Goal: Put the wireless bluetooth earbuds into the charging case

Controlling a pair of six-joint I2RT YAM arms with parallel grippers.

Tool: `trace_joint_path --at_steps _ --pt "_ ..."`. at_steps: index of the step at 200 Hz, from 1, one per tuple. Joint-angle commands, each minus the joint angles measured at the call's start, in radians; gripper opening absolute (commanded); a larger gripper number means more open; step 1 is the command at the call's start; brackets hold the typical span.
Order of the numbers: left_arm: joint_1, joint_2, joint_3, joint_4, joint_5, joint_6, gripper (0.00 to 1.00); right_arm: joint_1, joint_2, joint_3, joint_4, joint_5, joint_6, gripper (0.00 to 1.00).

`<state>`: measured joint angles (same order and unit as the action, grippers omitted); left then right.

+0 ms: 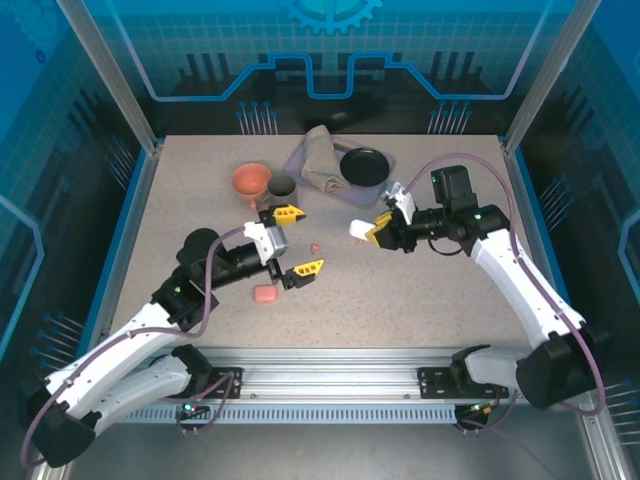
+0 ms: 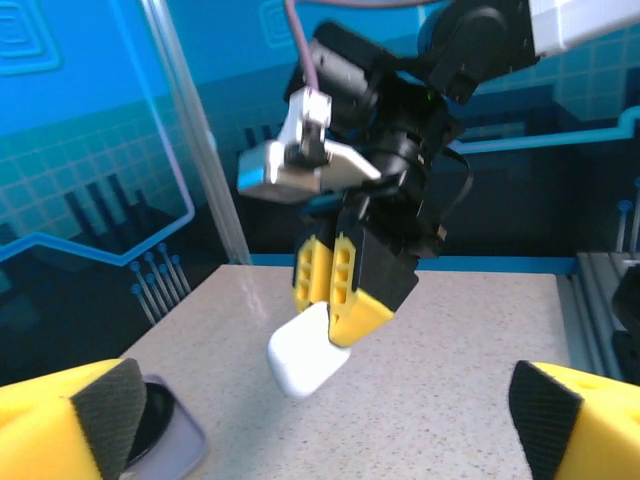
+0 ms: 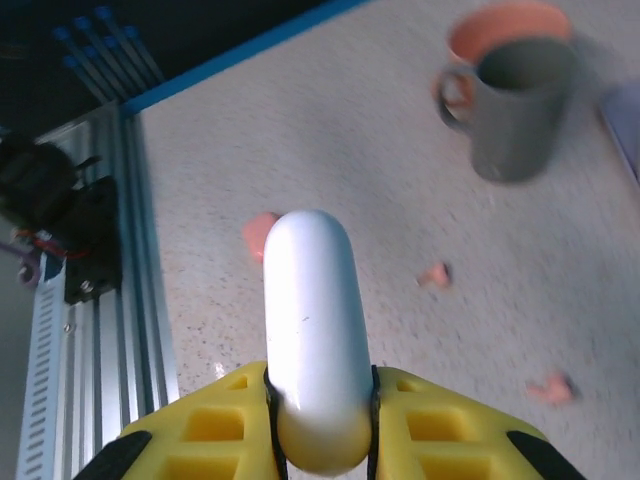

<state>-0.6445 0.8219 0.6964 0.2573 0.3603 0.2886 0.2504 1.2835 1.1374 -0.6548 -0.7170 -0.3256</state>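
Two cases on scene, one of them in hand. R claw [image 1: 372,232] was clenched on the white case [image 3: 312,330], pinched at one end betw. the yellow fingers and held clear of the table [image 1: 430,310], right of centre. Case looked closed, no seam gap visible from any angle. L claw [image 1: 298,241] hung fully released, nothing in it, facing the R claw across a short gap.

Pink buds [image 3: 435,274]: two loose on the tabletop, near each other, below and betw. the claws. Pink case [image 1: 264,294] lay flat on the table, nearer the arms' side, just by the L claw's lower finger.

Step, as I judged it: case had been picked and was being presented; no bud seated yet, so task was early. Next move prob. needs the lid opened first, w/ the L claw working against the R claw's hold, or the case set down so a bud could be pinched. Buds are tiny, so the L claw would have to come down straight and close nearly full travel. Risk: nudging a bud away instead of gripping it.

Room: centre of table was bare and gave ample space for both arms. Clutter sat at the far edge: mug [image 1: 283,185], orange cup [image 1: 252,180], cloth [image 1: 320,160], dish [image 1: 363,166], all well below the claws. Rail [image 1: 330,362] ran along the near edge, w/ the pink case the closest item to it.
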Motion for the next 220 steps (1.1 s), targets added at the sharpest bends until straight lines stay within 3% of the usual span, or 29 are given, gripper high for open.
trace_joint_path --at_steps 1,60,117,220 --pt "-0.005 -0.024 -0.024 -0.025 -0.123 -0.004 0.99 -0.066 0.087 -0.020 -0.037 0.031 0.121 0.19" --pt "-0.006 -0.025 -0.030 -0.018 -0.227 -0.052 0.99 -0.137 0.324 -0.021 0.012 0.165 0.315 0.17" --pt "-0.006 -0.030 -0.028 -0.050 -0.234 -0.068 0.99 -0.192 0.527 0.034 0.023 0.198 0.363 0.17" --pt "-0.006 0.015 -0.023 -0.031 -0.215 -0.103 0.99 -0.223 0.636 0.071 0.042 0.191 0.374 0.25"
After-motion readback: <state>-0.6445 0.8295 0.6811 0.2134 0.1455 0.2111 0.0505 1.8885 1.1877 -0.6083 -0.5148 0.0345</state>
